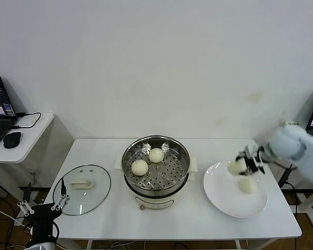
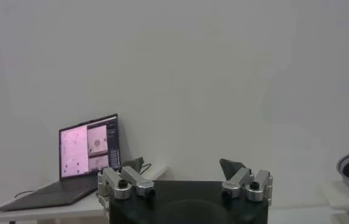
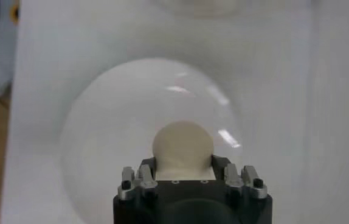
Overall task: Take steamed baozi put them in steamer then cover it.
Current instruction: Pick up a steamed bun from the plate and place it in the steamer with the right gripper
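With our right hand (image 1: 243,165) clamped on a steamed baozi (image 1: 235,167) above the white plate (image 1: 221,197), we judged it best to carry it left, clear the steamer (image 1: 155,162) rim, and release over bare tray; our left hand (image 1: 41,207), parted, idled beside the cover (image 1: 82,189).

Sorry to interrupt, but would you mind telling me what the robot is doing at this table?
It is loading baozi into the steamer. Two buns already sit on its perforated tray. The right end effector holds a third bun above the white plate, where a fourth bun waits. The glass lid lies on the table, left of the steamer. The left end effector is parked open, raised at the table's front-left corner.
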Robot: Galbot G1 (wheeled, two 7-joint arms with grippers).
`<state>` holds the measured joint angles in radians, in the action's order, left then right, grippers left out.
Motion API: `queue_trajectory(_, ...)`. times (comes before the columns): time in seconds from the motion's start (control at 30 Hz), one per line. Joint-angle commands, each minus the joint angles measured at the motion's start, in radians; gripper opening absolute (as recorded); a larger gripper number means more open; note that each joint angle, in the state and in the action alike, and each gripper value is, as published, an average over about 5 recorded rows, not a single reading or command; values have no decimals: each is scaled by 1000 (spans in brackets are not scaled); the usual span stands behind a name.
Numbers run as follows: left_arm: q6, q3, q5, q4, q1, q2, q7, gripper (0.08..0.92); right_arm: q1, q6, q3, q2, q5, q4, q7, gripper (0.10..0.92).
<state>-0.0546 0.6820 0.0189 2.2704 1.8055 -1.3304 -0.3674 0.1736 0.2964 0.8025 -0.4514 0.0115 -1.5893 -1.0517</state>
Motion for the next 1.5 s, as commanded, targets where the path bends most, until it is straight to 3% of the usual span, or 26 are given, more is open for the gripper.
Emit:
queue_trajectory(0.03,2,1,0,2,-1,0,1,823,490,1,221,-175,-182,9,-11,577)
queue_trajectory(0.37,1,18,-1,6,5,-15,1,823,497,-111,325,-451,-245,-20,30,577)
queue_trajectory(0.77,2,42,0,19,13,-35,1,823,436,-423,475,-638,-36,8,39,577)
queue_trajectory(1.2,-5,48,2,23,22,-56,-6,823,375,-620,513,-695,150,30,25,585)
queue_trajectory(1.5,-8,45,1,14,16,-58,-7,823,340,-658,528,-691,184,32,32,585)
